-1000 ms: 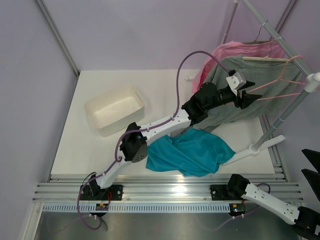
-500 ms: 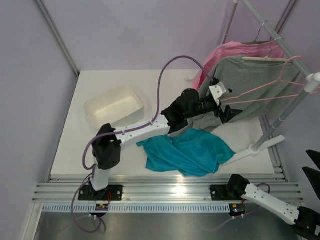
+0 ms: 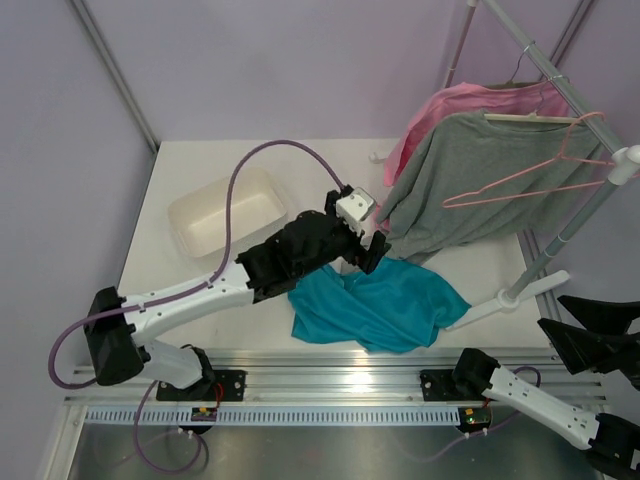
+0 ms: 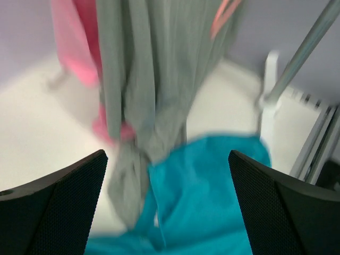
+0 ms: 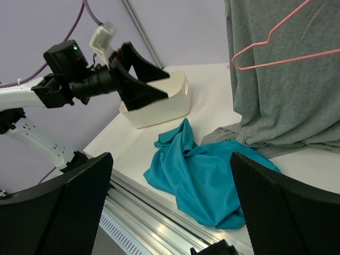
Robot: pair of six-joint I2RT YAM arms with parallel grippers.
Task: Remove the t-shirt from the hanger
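Observation:
The teal t-shirt [image 3: 385, 305] lies crumpled on the white table, off the hanger; it also shows in the right wrist view [image 5: 212, 170] and the left wrist view [image 4: 212, 196]. The pink wire hanger [image 3: 530, 175] hangs bare from the rail in front of the grey t-shirt; it also shows in the right wrist view [image 5: 276, 45]. My left gripper [image 3: 368, 255] is open and empty above the teal shirt's far edge. My right gripper [image 3: 590, 335] is open and empty at the right, off the table.
A grey t-shirt [image 3: 480, 180] on a wooden hanger and a pink t-shirt [image 3: 450, 105] hang from the rack's rail [image 3: 545, 60]. The rack's white foot [image 3: 510, 298] stands at the table's right. A white tub [image 3: 228, 215] sits at the back left.
My left arm has drawn back from the pink hanger, moving left and down to above the teal shirt. The hanger still hangs from the rail. My right gripper has moved further into view at the right.

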